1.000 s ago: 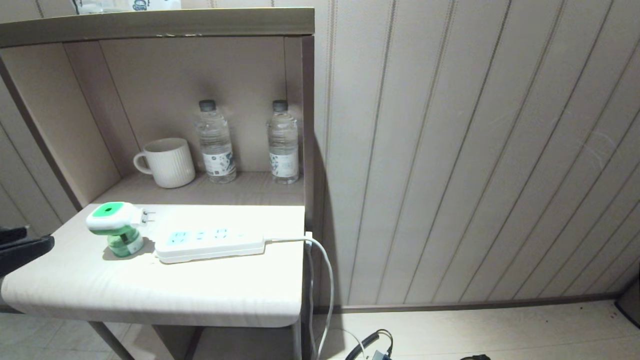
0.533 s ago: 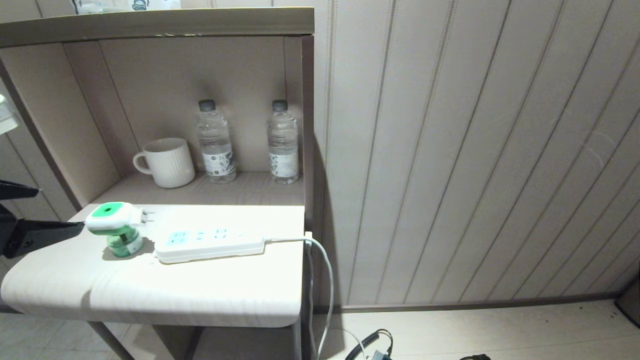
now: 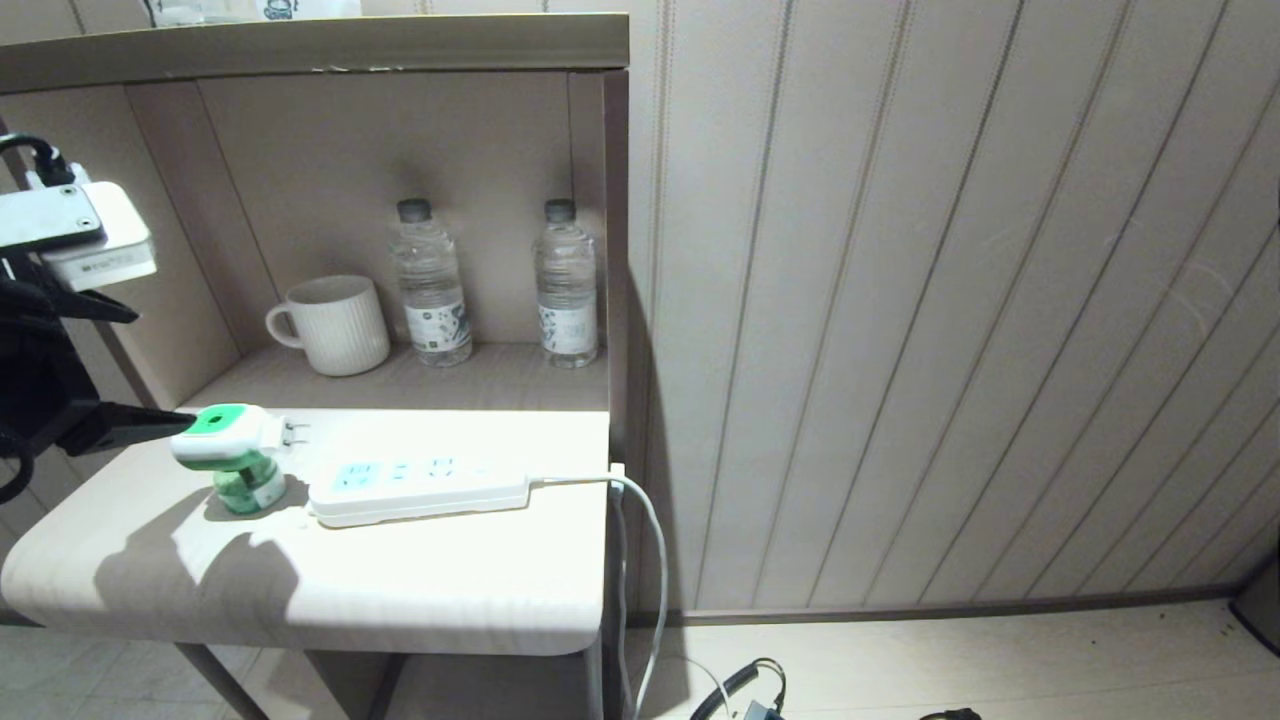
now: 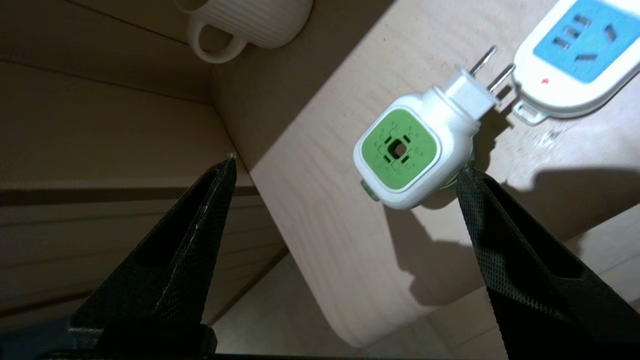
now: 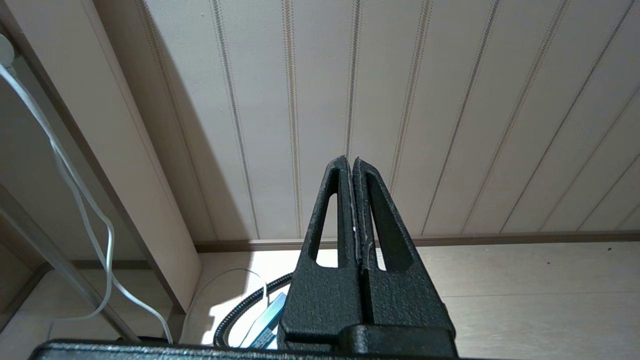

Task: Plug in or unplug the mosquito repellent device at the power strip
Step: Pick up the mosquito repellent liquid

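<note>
The left gripper (image 4: 345, 167) is spread wide and holds nothing. It hangs at the near left end of the shelf top (image 3: 400, 590). The mosquito repellent device (image 4: 415, 150) stands just ahead of it. One finger is already close beside the device, and the other finger is far off, past the shelf edge. So the device is not in the middle of the gap.

The device is not plugged in. Its two metal prongs (image 4: 492, 65) point at the power strip (image 4: 575, 65), which lies just beyond it, farther from the gripper. The prong tips look very near the strip's end, but they are not in a socket.

The step looks like reaching in to grab the device. To do it well, the gripper should slide sideways until the white and green head sits between both fingers. Then it should squeeze the hard head, not the little green bottle under it. It should keep off the prongs. A bump from the near finger could tip the device over, so it is best to go slowly.

The right gripper (image 5: 352, 165) is clenched on nothing and parked low by the wall.

Count: one device, one power strip, one cup (image 3: 335, 325) and two water bottles (image 3: 430, 290).
</note>
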{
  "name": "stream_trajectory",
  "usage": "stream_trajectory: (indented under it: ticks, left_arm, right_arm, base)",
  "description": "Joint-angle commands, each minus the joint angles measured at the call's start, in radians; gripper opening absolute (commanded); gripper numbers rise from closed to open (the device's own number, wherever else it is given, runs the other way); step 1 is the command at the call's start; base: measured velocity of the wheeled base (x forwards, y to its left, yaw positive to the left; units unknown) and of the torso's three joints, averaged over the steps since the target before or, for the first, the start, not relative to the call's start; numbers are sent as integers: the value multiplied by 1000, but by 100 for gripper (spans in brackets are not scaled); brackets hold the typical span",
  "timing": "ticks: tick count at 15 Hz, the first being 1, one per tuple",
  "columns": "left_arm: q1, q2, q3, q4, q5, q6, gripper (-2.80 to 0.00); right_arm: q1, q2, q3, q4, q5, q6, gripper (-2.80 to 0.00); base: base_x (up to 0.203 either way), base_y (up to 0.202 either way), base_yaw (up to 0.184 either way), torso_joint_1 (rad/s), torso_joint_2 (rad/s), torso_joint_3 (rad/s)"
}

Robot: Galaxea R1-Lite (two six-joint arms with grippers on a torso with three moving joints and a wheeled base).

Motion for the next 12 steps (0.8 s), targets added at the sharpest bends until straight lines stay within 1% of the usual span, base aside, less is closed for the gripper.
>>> stream_trajectory:
  ticks: [1,2,4,5,8,12]
  left_arm:
    - [25,38,4,11,-3,149,0]
    - [26,43,2,14,-4,178,0]
    - [26,51,10,20,-3,259,0]
    - [25,64,11,35,1,274,0]
    - [16,94,-26,37,1,278,0]
    - [-15,102,-9,42,6,279,0]
  right_arm:
    - [0,-1,0,0,0,0,-280]
    - [0,-1,0,0,0,0,-280]
    - [0,-1,0,0,0,0,-280]
    - [0,-1,0,0,0,0,-280]
    - [0,0,0,0,0,0,-280]
    - [0,-1,0,0,0,0,-280]
  base:
    - [0,0,0,0,0,0]
    - [0,0,0,0,0,0]
    - [0,0,0,0,0,0]
    - [0,0,0,0,0,0]
    - [0,0,0,0,0,0]
    - [0,0,0,0,0,0]
